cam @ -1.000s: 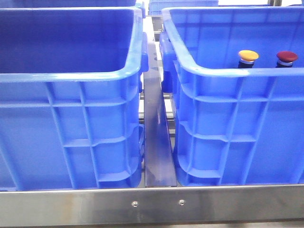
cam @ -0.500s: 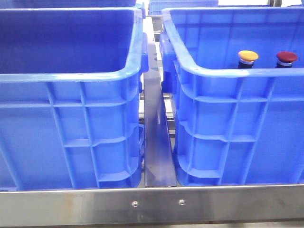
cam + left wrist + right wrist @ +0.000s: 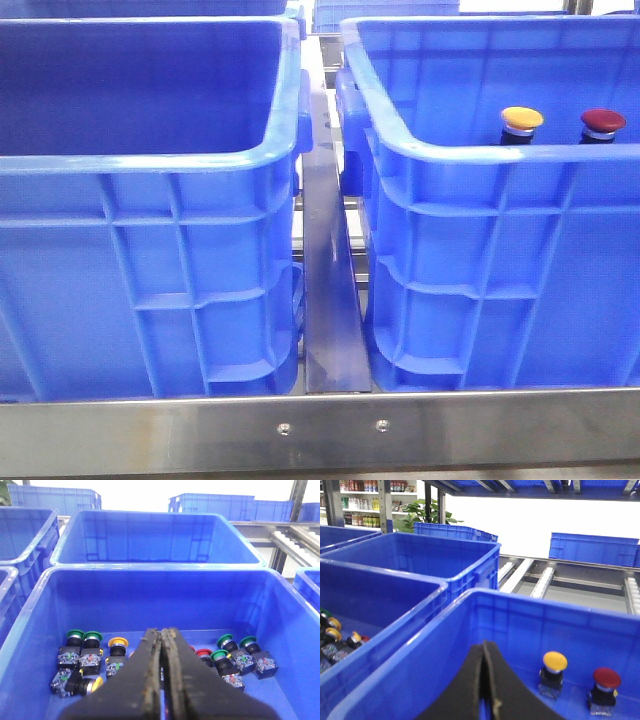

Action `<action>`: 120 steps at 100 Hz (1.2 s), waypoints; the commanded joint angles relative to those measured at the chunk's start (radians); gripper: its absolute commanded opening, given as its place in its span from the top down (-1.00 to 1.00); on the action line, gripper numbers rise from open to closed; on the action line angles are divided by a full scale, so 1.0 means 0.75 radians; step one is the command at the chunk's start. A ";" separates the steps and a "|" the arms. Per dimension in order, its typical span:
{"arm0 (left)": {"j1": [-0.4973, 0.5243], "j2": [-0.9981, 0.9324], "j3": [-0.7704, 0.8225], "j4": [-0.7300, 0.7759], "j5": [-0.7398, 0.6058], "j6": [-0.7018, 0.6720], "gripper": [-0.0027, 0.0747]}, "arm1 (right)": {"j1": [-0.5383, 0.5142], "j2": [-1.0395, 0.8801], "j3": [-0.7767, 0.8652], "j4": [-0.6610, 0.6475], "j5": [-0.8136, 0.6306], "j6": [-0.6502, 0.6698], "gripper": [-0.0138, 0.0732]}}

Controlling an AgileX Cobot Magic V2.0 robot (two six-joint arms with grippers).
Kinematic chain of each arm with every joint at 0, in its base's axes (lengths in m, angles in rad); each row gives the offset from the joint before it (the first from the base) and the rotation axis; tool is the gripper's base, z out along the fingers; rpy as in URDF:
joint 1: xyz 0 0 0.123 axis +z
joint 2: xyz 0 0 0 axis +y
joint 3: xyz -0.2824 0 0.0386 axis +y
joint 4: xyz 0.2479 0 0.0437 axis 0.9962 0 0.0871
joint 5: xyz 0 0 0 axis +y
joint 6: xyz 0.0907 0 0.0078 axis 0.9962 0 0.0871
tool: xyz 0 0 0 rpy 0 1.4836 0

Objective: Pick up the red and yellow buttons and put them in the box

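Observation:
A yellow button (image 3: 522, 119) and a dark red button (image 3: 604, 121) stand upright side by side inside the right blue crate (image 3: 470, 150); only their caps show over its rim. The right wrist view shows them on the crate floor, yellow (image 3: 554, 663) and red (image 3: 606, 679). My right gripper (image 3: 484, 646) is shut and empty, above this crate, short of the buttons. My left gripper (image 3: 162, 631) is shut and empty, above the left crate (image 3: 150, 571). That crate holds several buttons, among them a yellow one (image 3: 118, 643) and a red one (image 3: 203, 653). Neither gripper shows in the front view.
Several green buttons (image 3: 75, 634) lie in the left crate with the others. Its inside is hidden in the front view (image 3: 150, 160). A steel rail (image 3: 330, 300) runs between the two crates. More blue crates (image 3: 155, 535) stand behind, beside a roller conveyor (image 3: 540, 580).

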 commanded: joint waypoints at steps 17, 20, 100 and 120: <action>0.003 -0.151 0.076 -0.002 -0.117 0.000 0.98 | 0.004 -0.216 0.125 0.121 -0.010 -0.008 0.73; 0.003 -0.162 0.088 0.001 -0.117 0.000 0.98 | 0.004 -0.240 0.136 0.121 -0.014 -0.008 0.73; 0.003 -0.184 0.124 0.025 -0.090 0.000 0.98 | 0.004 -0.285 0.159 0.121 -0.021 -0.008 0.73; 0.003 -0.184 0.124 0.025 -0.090 0.000 0.98 | 0.004 -0.285 0.159 0.121 -0.021 -0.008 0.73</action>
